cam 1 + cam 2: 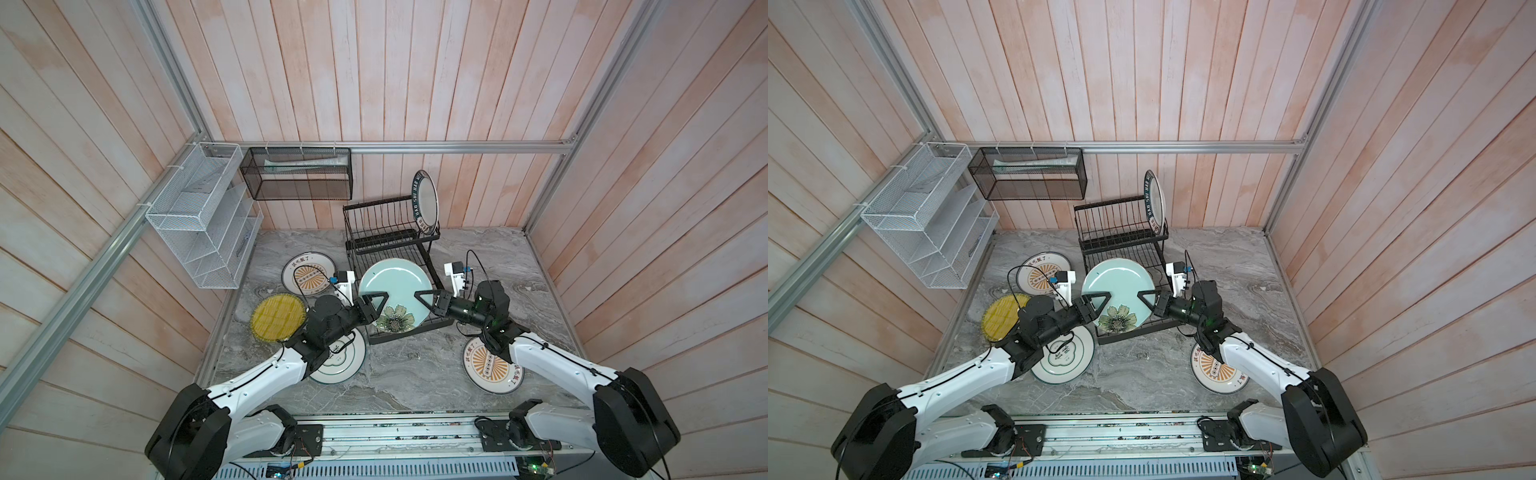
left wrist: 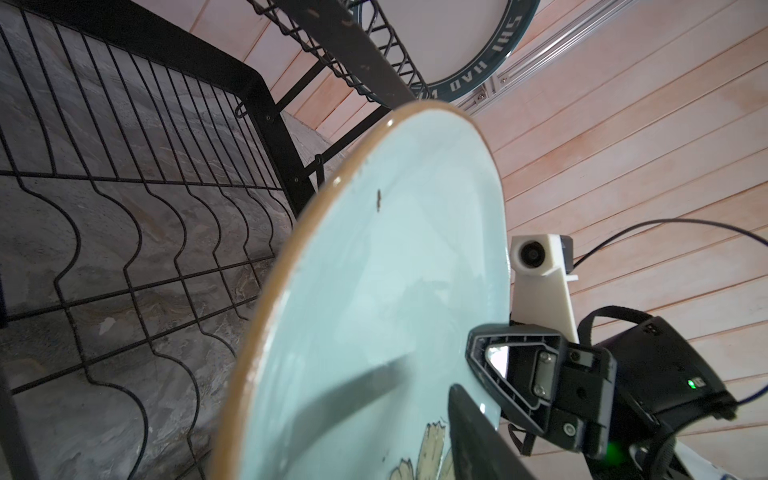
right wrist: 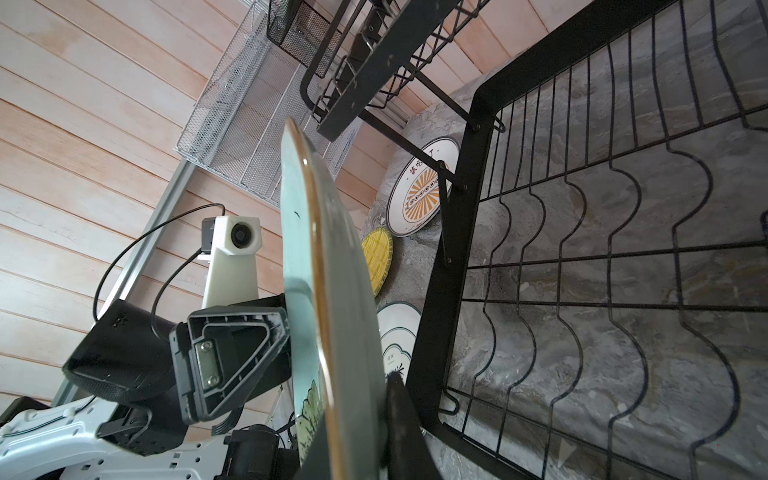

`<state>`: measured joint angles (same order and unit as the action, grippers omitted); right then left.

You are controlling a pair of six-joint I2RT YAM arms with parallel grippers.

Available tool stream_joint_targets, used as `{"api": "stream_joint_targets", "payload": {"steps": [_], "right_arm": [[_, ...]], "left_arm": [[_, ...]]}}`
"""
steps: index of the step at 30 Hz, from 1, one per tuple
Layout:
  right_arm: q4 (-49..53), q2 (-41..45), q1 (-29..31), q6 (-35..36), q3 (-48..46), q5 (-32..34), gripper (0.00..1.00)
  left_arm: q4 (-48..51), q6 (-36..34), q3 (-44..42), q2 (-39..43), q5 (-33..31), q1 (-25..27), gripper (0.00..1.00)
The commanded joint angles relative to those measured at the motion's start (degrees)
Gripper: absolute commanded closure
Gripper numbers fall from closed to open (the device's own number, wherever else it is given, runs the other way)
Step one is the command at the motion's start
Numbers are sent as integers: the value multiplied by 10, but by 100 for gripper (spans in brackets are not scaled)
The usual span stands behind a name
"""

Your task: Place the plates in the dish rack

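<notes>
At the far left a white mesh shelf point(image 1: 203, 224) is hanging on the wall, and what it is holding is too unclear to name. Beside it, on the grey marbled surface point(image 1: 415, 374), the yellow ribbed plate point(image 1: 277, 318) and a sunburst plate point(image 1: 308, 276) are lying flat. The green-ringed plate point(image 1: 349, 361) is lying partly under the left arm point(image 1: 266, 370). On the far wall the black mesh basket point(image 1: 297, 174) is holding a long pale item. The left jaws are straddling the left rim of the mint floral plate point(image 1: 395, 286); whether they are pinching it, I cannot tell. That plate is standing tilted on edge over the near end of the lower tray of the dish rack point(image 1: 388, 232), showing pale mint glaze, a thin brown rim and a cream flower at its near edge. The rack's upper basket is carrying the dark-lettered plate point(image 1: 426, 201) upright at its right end. The right jaws are clamping the mint plate's right rim. The second sunburst plate point(image 1: 492, 368) is lying near right, partly under the right arm point(image 1: 552, 361).
</notes>
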<state>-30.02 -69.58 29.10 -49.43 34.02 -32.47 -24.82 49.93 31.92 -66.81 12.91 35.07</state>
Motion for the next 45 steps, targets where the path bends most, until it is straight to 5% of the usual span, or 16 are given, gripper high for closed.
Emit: {"api": "stream_joint_targets", "payload": {"steps": [1,23,45], "right_arm": [[-2,33,-7,24,25,55,100],[78,87,-59,86,129,111,100],[92,-33,-51,186,365,225,100]], "left_arm": [[-4,-23,11,20,3,4,43],[45,-55,0,64,-12,4,42],[121,-72,-4,154,-37,4,42]]}}
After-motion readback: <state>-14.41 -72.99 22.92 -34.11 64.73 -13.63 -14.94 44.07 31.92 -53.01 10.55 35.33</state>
